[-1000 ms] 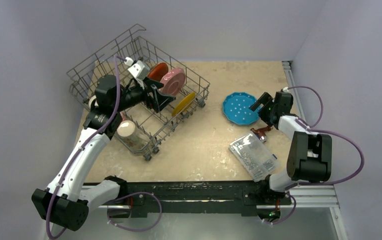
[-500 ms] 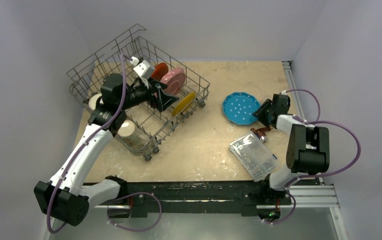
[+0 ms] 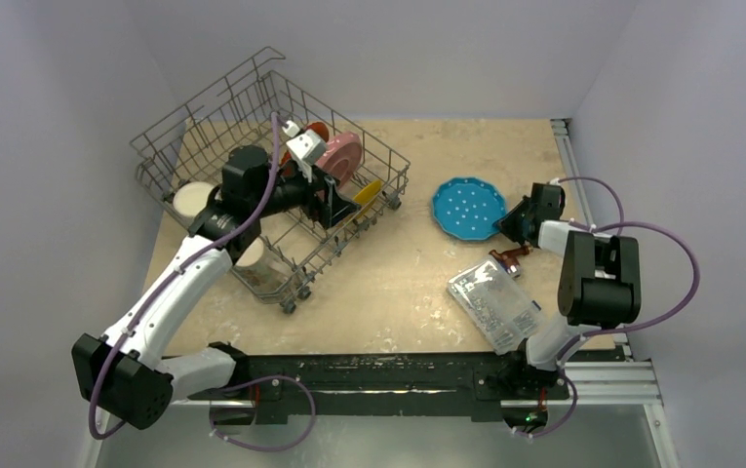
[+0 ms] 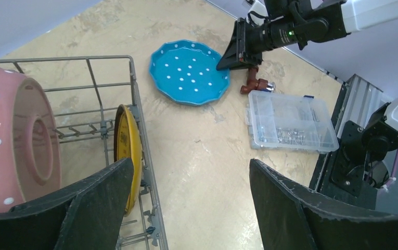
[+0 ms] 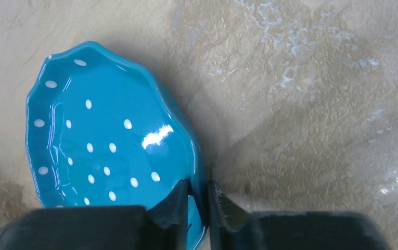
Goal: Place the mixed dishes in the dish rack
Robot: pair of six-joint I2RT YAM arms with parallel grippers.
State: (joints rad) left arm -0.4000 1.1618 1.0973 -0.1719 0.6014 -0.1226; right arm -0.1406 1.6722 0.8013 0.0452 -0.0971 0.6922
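The blue plate (image 3: 466, 208) with white dots lies on the table to the right of the dish rack (image 3: 203, 107). My right gripper (image 5: 201, 192) is shut on the right rim of this blue plate (image 5: 108, 140), one finger inside and one outside. My left gripper (image 4: 190, 162) hangs open and empty over the rack's right wall (image 4: 134, 99). In the rack a pink dotted plate (image 4: 14, 140), a yellow plate (image 4: 126, 151) and a red-orange plate (image 3: 315, 132) stand on edge. A cream mug (image 3: 193, 198) sits at the rack's left side.
A clear plastic box (image 3: 493, 307) of small metal parts lies near the right arm. A small reddish-brown object (image 3: 510, 258) sits between the box and the blue plate. A metal rail (image 3: 569, 146) runs along the table's right edge.
My right gripper has closed onto the blue plate's rim. The left arm has moved only slightly over the rack, its gripper still open.
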